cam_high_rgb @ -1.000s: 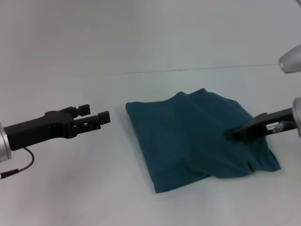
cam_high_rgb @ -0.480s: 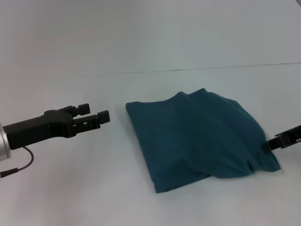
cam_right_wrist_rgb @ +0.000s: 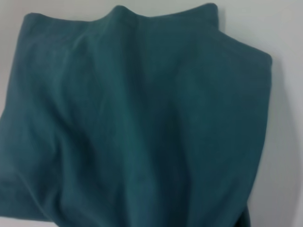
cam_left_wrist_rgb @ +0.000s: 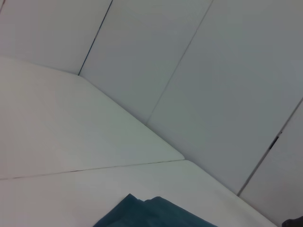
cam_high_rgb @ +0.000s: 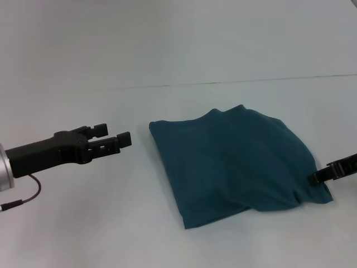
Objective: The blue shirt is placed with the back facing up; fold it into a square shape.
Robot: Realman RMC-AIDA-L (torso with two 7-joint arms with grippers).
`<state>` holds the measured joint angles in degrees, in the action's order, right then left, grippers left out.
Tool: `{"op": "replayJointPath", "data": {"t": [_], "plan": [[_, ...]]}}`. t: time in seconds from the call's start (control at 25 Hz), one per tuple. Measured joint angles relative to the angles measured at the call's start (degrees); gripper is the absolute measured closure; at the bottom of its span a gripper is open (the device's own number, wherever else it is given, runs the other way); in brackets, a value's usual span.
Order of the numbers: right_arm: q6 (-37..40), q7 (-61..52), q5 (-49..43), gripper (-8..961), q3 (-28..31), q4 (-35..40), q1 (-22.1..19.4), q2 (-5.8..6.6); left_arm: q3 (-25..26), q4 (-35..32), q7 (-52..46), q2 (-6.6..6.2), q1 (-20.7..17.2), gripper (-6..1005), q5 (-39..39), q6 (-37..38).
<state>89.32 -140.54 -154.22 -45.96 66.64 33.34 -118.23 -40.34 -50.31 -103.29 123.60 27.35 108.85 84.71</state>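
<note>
Both arms sit off to the sides, but I'd guess the folding's still under way. The blue shirt (cam_high_rgb: 237, 164) lies mid-table as a puffy, roughly square bundle, no real long axis, one edge facing the robot. Left gripper (cam_high_rgb: 114, 137) hovers unclenched, well clear. Right gripper (cam_high_rgb: 322, 176) touches the shirt's right corner — can't tell its grip.

Even, soft overhead light w/ a cool cast; no glare anywhere. Head view fairly bright: the blue shirt (cam_high_rgb: 237, 162) throws only a thin, faint shadow on the surface (cam_high_rgb: 111, 223) along its near edge. Left gripper (cam_high_rgb: 114, 138) reads as near-solid black, little detail. Right wrist view slightly soft, folds low-contrast. Left wrist view dimmer, greyish, panel seams sharp enough.
</note>
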Motion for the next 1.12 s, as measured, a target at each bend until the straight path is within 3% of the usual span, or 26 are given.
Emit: {"op": "replayJointPath", "data": {"t": [0.12, 0.4, 0.68, 0.92, 1.12], "plan": [[-1.3, 0.0, 0.2, 480, 0.0, -1.0, 0.0, 0.0, 0.0, 0.0, 0.0, 0.04, -0.1, 71, 0.0, 0.1], [-2.6, 0.8, 0.6, 606, 1.0, -2.5, -0.1, 0.01, 0.0, 0.0, 0.0, 0.14, -0.4, 72, 0.0, 0.1], [-3.0, 1.4, 0.7, 817, 2.0, -2.5, -0.1, -0.01, -0.1, 0.0, 0.0, 0.15, -0.5, 73, 0.1, 0.1], [-4.6, 3.5, 1.2, 938, 3.9, -2.0, -0.1, -0.14, -0.1, 0.0, 0.0, 0.15, -0.4, 73, 0.0, 0.2], [-8.7, 3.7, 1.5, 937, 4.3, -1.9, 0.2, -0.16, -0.3, 0.0, 0.0, 0.15, -0.3, 73, 0.1, 0.2]]}}
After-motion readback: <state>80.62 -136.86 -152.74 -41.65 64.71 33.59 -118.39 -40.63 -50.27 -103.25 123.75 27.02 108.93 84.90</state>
